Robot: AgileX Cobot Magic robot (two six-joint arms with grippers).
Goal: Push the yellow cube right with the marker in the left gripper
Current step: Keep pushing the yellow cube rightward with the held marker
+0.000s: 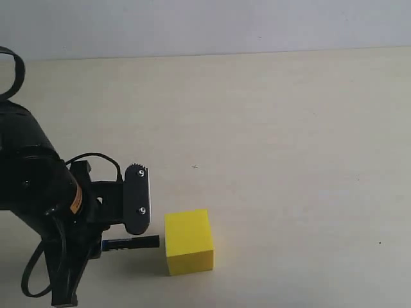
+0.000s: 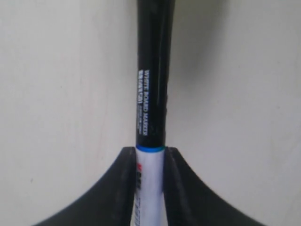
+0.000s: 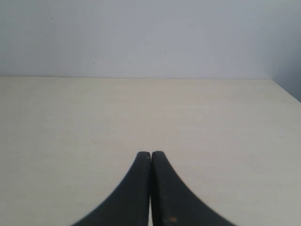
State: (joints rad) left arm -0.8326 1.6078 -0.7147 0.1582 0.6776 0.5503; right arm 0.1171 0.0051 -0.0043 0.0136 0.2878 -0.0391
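The yellow cube [image 1: 188, 242] sits on the pale table near the front, left of centre. My left gripper [image 1: 131, 221] is low beside the cube's left side, shut on the marker [image 1: 131, 243]. The marker's black cap points right, and its tip ends just short of, or at, the cube's left face. In the left wrist view the marker [image 2: 151, 94] runs out from between the two black fingers [image 2: 124, 188], white barrel clamped, black cap ahead; the cube is out of that view. My right gripper [image 3: 151, 155] is shut with nothing in it, over bare table.
The pale table [image 1: 289, 160] stretches to the right of the cube and back to a grey wall [image 1: 205, 25]. The left arm's black body and cables [image 1: 38, 212] fill the lower left corner.
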